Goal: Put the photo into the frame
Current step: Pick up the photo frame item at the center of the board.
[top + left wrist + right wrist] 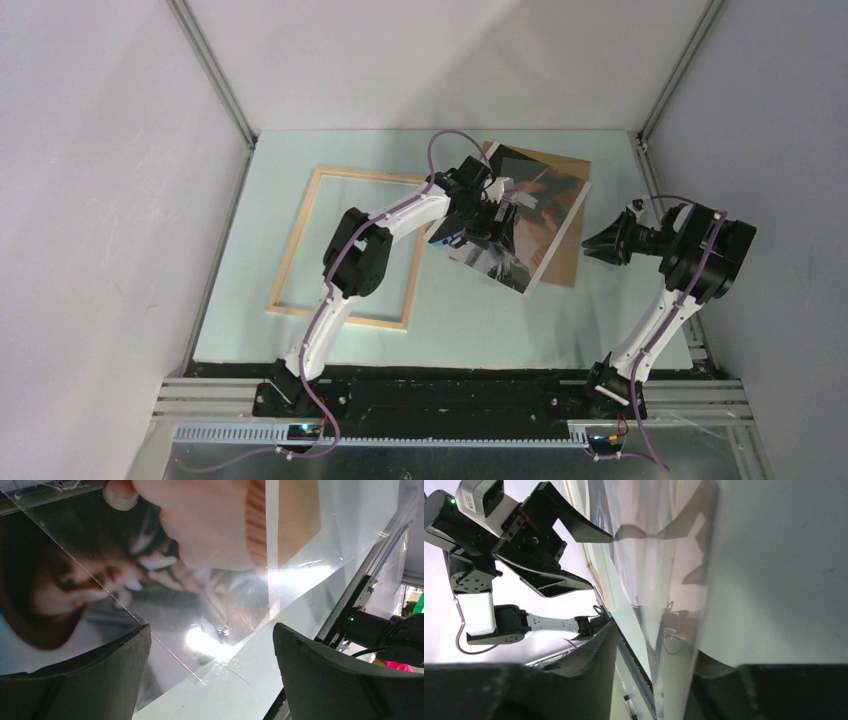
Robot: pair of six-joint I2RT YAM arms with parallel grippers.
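The photo (535, 215) lies face up at the table's middle right on a brown backing board (572, 262). In the left wrist view the photo (75, 580) shows a dark-haired person, with a clear glossy sheet (320, 545) over it. The pale wood frame (293, 240) lies flat to the left, with nothing inside it. My left gripper (498, 215) hovers over the photo, open and empty (210, 680). My right gripper (592, 245) is closing at the photo's right edge, and the sheet's edge (691, 630) stands between its fingers (654, 650).
Metal rails run along the table's right edge (655, 200) and near edge (450, 385). Grey walls close in the left, back and right. The left arm's gripper (603, 562) shows in the right wrist view, and the right arm (395, 635) shows in the left wrist view.
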